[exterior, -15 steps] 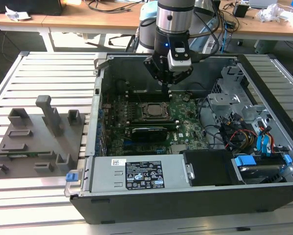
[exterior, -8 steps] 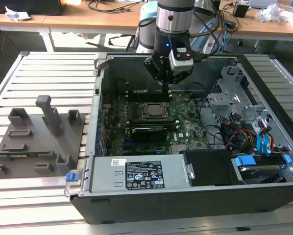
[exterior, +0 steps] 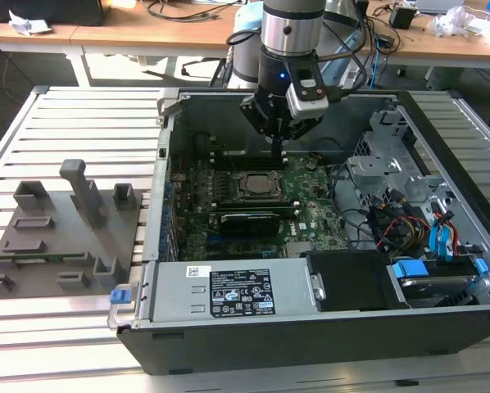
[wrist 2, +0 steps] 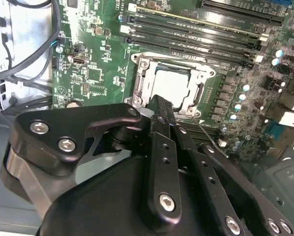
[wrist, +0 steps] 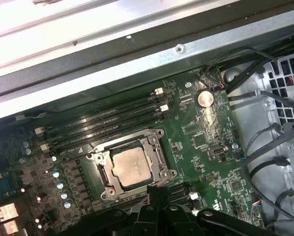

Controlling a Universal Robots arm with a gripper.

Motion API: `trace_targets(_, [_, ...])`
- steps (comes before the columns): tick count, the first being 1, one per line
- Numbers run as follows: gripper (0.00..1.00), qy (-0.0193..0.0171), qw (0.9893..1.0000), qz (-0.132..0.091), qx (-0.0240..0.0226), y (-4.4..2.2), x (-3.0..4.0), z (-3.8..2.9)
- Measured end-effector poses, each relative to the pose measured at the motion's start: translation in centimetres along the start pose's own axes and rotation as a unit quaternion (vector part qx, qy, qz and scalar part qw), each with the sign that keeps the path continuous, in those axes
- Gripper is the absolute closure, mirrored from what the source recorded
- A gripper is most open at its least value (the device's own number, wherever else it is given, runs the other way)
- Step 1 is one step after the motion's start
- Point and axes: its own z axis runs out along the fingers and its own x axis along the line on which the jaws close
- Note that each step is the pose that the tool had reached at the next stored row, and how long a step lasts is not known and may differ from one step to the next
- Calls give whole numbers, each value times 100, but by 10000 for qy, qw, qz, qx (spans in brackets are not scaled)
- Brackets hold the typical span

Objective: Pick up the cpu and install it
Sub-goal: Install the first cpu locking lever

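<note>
Hanging over the open case [exterior: 310, 350], the arm had its gripper [exterior: 278, 150] low above the motherboard [exterior: 315, 219]. In both wrist views the fingers came together to a single narrow tip with nothing between them, so the gripper [wrist 2: 159, 102] was closed and empty.

The cpu [exterior: 254, 185] lay flat in the socket [exterior: 231, 188] on the board, silvery top facing up. In the second wrist view the cpu [wrist 2: 174, 86] sat square inside the metal socket frame [wrist 2: 141, 87]. The fingertip was just beside the frame's near edge; whether it touched could not be told. A thin wire lever [wrist 2: 202, 129] ran along one side of the frame. The first wrist view showed the cpu [wrist: 131, 166] in its frame [wrist: 103, 173], with the gripper [wrist: 154, 189] close by one corner. Empty memory slots [wrist: 102, 123] ran alongside the socket, and a coin cell [wrist: 204, 99] lay further off on the board.

Toward the exterior view's left, a grey fixture [exterior: 65, 233] stood on the slatted table [exterior: 73, 123], close beside the case.
</note>
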Motion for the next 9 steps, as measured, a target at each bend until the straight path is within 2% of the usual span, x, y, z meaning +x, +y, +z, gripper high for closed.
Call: trace_targets(9, [89, -17, 9995, -306, -14, 0, 0, 0])
